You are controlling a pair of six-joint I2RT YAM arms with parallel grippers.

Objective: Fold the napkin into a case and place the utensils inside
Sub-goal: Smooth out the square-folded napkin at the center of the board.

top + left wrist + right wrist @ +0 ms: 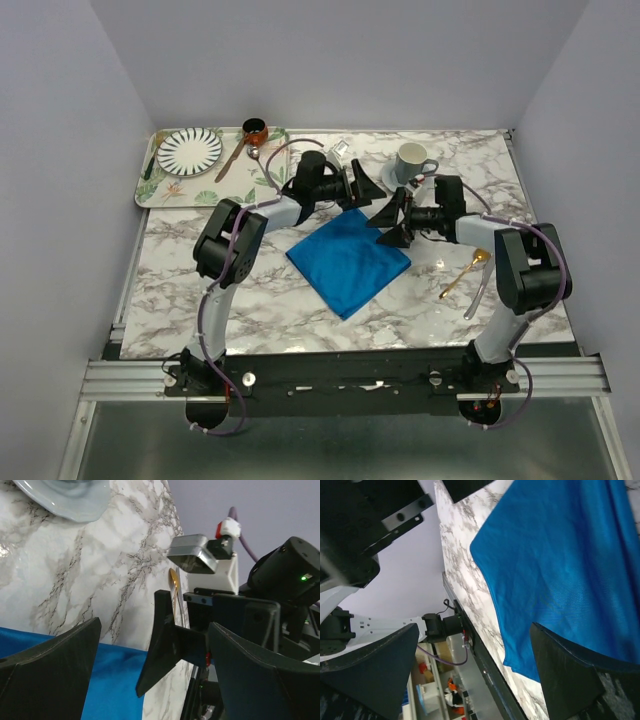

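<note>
The blue napkin (348, 260) lies flat at the table's middle as a diamond shape; it also shows in the left wrist view (110, 680) and the right wrist view (560, 555). My left gripper (365, 188) is open and empty just beyond the napkin's far corner (154, 627). My right gripper (387, 225) is open and empty at the napkin's right corner, facing the left one (475, 627). One of its fingers (165, 645) shows between my left jaws. The gold spoon (465, 272) lies on the marble to the right (173, 585). I cannot make out the silver utensil.
A grey mug on a saucer (412, 162) stands behind the grippers. A leaf-patterned tray (150, 190) at the back left holds a striped plate (189, 150), a brown cup (255, 129) and a brown-handled spoon (234, 158).
</note>
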